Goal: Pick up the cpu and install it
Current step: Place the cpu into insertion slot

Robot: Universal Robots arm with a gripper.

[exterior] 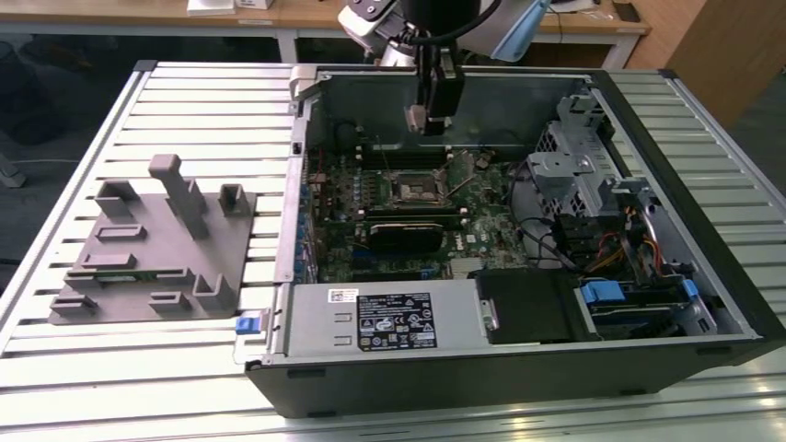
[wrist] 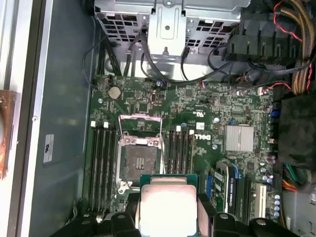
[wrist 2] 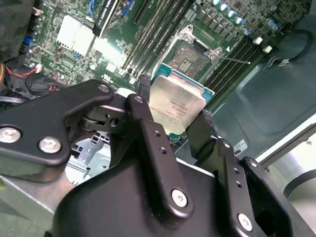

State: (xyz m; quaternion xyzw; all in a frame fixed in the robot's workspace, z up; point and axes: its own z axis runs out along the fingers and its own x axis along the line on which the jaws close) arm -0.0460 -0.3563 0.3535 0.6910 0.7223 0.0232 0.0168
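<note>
table (exterior: 123,368) left edge: grey plastic rack (exterior: 154,249) | table middle to right edge: open computer case (exterior: 491,378), green circuit board (exterior: 491,230) on its floor | gripper (exterior: 425,120) over the board's far edge, fingers (wrist 2: 148,128) clamped on two sides of cpu (wrist 2: 177,101) | cpu held in the air, near the open socket (wrist: 139,155), not in it

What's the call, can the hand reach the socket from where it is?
Probably yes. The hand holds the cpu above the open case. The socket lies uncovered and looks empty on the board below, and nothing seen stands between them.
</note>
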